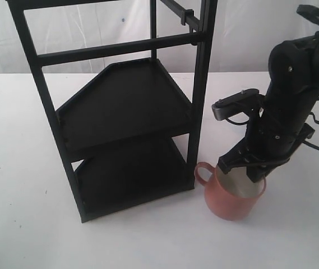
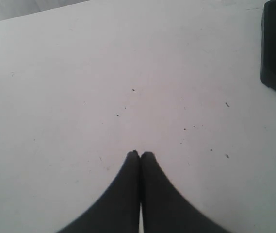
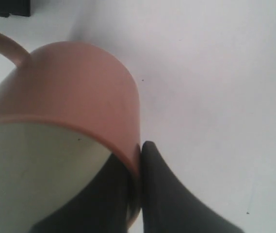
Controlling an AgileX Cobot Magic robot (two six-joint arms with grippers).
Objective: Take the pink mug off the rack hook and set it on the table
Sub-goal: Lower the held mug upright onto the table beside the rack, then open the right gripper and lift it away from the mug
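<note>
Pink mug (image 1: 233,197) off the rack (image 1: 120,106), tilted just beside its front right foot, right gripper (image 1: 244,167) clamped on the rim.
Exterior view: the handle points toward the rack and the mug sits low at the table (image 1: 24,224); base contact unclear. The right wrist view best shows the grip: one finger inside the cream interior, one outside, the wall pinched between. The left gripper (image 2: 140,154) shows only in its own wrist view, closed on nothing, tips touching, over bare speckled tabletop.

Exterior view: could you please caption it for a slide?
Right fingers pinch the pink mug's rim beside the black rack.
</note>
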